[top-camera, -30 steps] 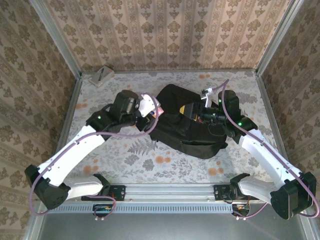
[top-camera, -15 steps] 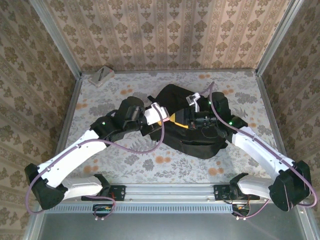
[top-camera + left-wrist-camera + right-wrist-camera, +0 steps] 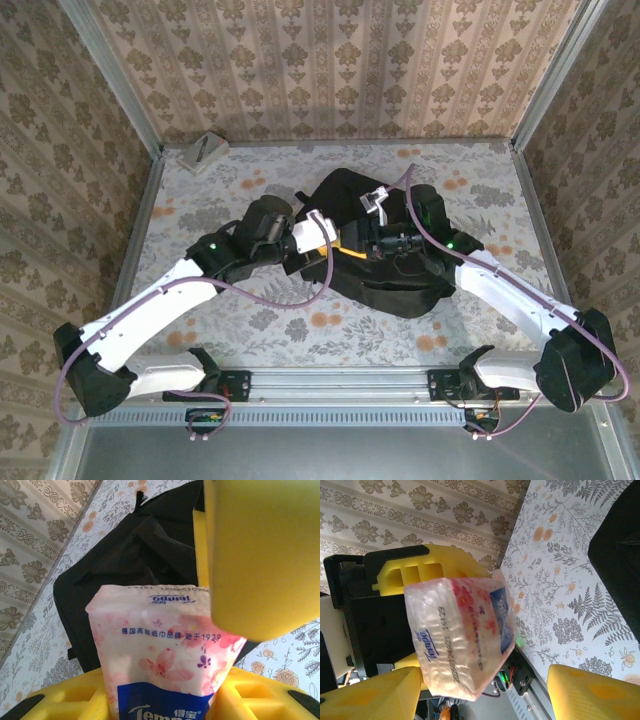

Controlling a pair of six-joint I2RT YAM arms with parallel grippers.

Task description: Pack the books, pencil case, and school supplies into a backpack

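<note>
I judge the packing to be under way but not finished. My left hand (image 3: 160, 702) is clamped on the small pink-and-white tissue packet with a blue square (image 3: 167, 650) and holds it in the air above the large soft black fabric backpack (image 3: 392, 272). The backpack lies at the middle of the desk (image 3: 250, 325), and the packet is not inside it yet.

My right hand (image 3: 485, 695) faces the packet with its yellow fingers (image 3: 592, 692) spread apart, gripping nothing. In the left wrist view one of those fingers looms just beside the packet's top corner. It looks to me like a pass from one hand to the other, so getting this item into the bag is what is left. I cannot tell whether the paperbacks and pencil case are already inside, because both hands hide the bag's mouth.

The desk is covered in a pale print of ferns and orange flowers. A small grey box (image 3: 205, 152) sits at its far left corner, well apart from the bag. Beige patterned wallpaper closes in the far, left and right sides, and a metal rail (image 3: 330, 382) runs along the near edge.
</note>
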